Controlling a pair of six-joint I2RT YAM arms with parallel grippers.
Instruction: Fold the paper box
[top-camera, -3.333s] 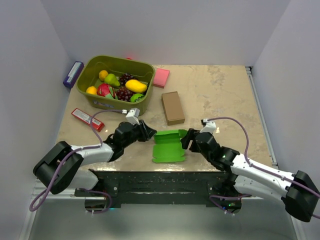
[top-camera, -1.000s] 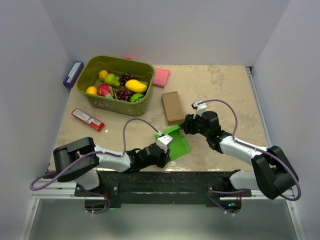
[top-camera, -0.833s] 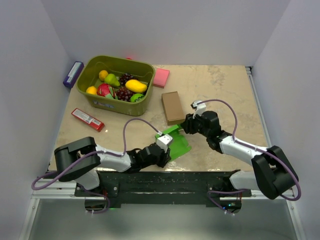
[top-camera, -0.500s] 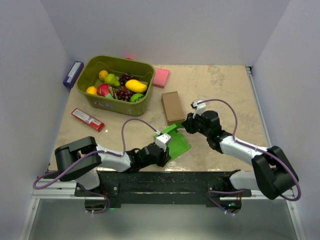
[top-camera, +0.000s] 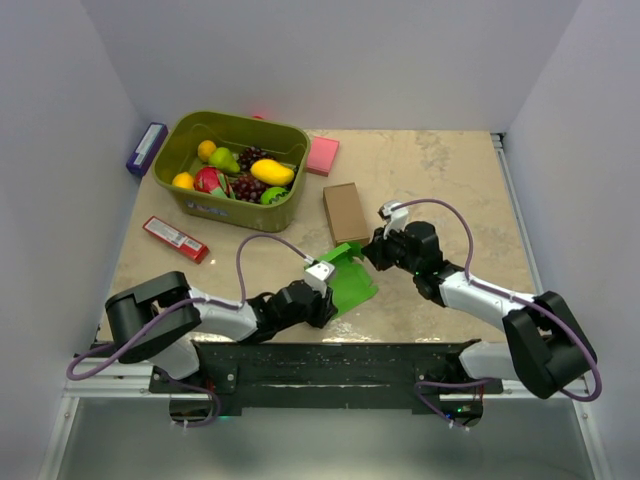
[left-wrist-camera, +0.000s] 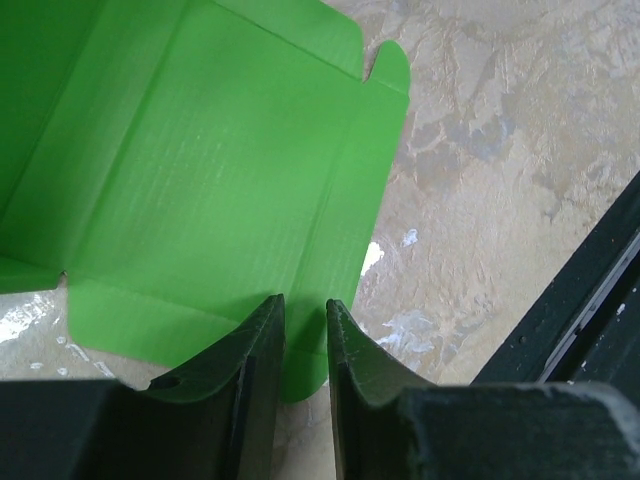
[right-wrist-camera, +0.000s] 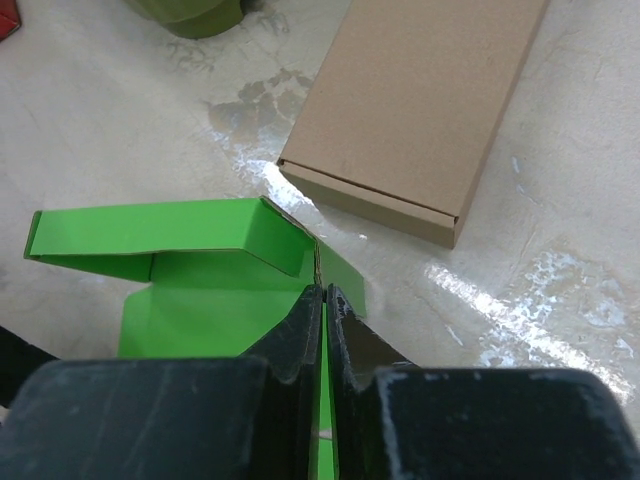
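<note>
The paper box (top-camera: 352, 281) is a bright green die-cut blank lying near the table's front, partly raised at its far side. In the left wrist view its flat panels and creases (left-wrist-camera: 220, 150) spread ahead of my left gripper (left-wrist-camera: 305, 305). A narrow gap shows between that gripper's jaws, and the near flap lies in it. The left gripper (top-camera: 325, 298) sits at the sheet's near left corner. My right gripper (right-wrist-camera: 322, 292) is shut on the upright edge of a folded flap (right-wrist-camera: 200, 235). It stands at the sheet's far right corner (top-camera: 371, 255).
A brown cardboard box (top-camera: 345, 213) lies just behind the green sheet, close to the right fingers (right-wrist-camera: 420, 110). An olive basket (top-camera: 228, 212) of toy fruit, a pink pad (top-camera: 322, 155), a red packet (top-camera: 175, 238) and a purple object (top-camera: 147, 148) sit at the back left. A black rail (top-camera: 320, 360) runs along the front edge.
My right gripper has closed on the sheet's far flap. The green sheet has tilted up and shifted slightly toward the back right. The left gripper moved a little to the right and toward the front.
</note>
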